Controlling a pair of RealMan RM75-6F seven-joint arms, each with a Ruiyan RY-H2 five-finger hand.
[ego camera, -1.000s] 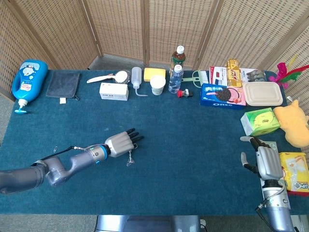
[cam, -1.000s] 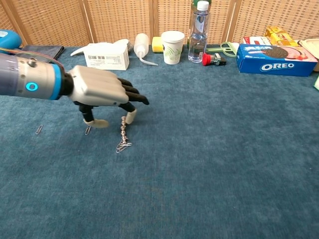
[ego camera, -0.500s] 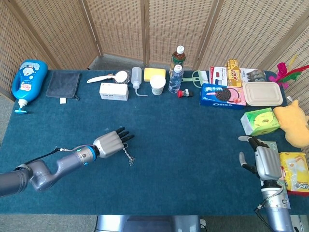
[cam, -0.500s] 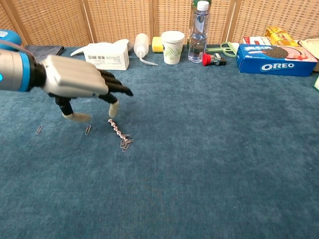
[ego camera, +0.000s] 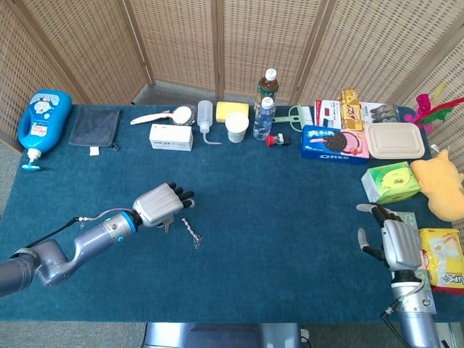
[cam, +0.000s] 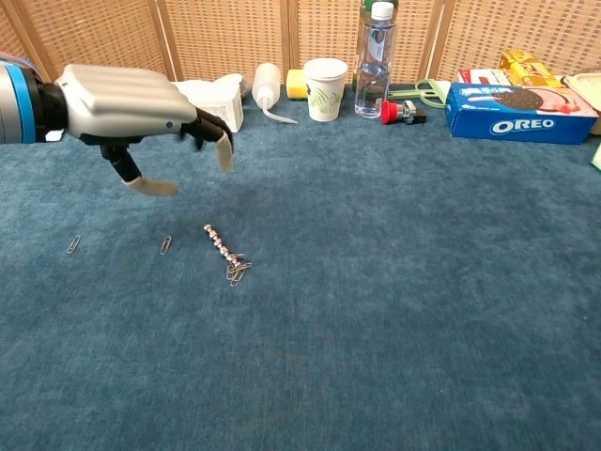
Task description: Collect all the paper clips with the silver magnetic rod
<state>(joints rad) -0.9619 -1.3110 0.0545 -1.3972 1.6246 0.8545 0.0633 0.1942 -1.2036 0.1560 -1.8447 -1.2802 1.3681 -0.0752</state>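
The silver magnetic rod (cam: 218, 239) lies on the counter (cam: 423, 282), clips (cam: 237, 272) clustered at its 5 o'clock end, long axis 11-to-5. The empty, spread left hand (cam: 131, 103) hovers at its 11 o'clock, nearer than the idle, loosely open right hand (ego camera: 397, 245). Two loose paper clips (cam: 165, 245) lie toward 9 o'clock.

The counter (ego camera: 290, 217) is covered in blue cloth. Near its middle lies the silver magnetic rod (cam: 219, 241), with paper clips (cam: 237, 272) clustered at its near end and two loose clips (cam: 165, 245) lying to its left. Along the back edge stand a paper cup (ego camera: 236, 127), water bottle (ego camera: 263, 118) and Oreo box (ego camera: 334, 143).
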